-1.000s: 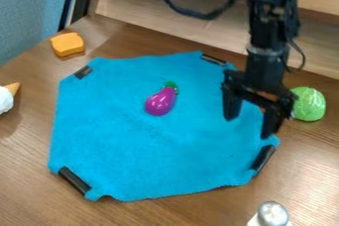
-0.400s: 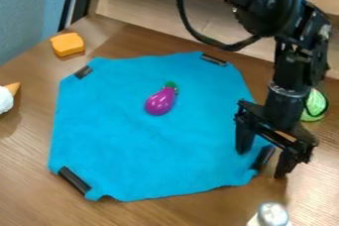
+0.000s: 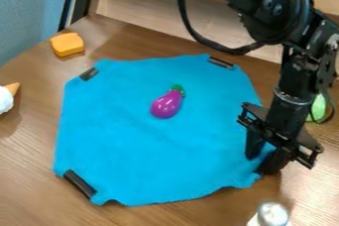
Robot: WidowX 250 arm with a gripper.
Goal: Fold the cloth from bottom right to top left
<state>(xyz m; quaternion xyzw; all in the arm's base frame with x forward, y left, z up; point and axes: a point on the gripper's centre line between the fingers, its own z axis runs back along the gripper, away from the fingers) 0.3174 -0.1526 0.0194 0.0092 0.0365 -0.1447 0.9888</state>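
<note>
In the camera view, note the gripper [image 3: 260, 164] about half open at the lower-right corner of the blue cloth [image 3: 145, 155] on the counter [image 3: 29, 185], apparently about to pinch it to lead the diagonal fold. Expect coverage of the toy eggplant [image 3: 167, 105], set near mid-cloth.

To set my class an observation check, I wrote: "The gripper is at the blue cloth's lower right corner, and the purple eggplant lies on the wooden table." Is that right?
The eggplant's place is wrong. The camera view shows the purple eggplant lying on the blue cloth. The gripper is indeed at the cloth's lower right corner.
</note>
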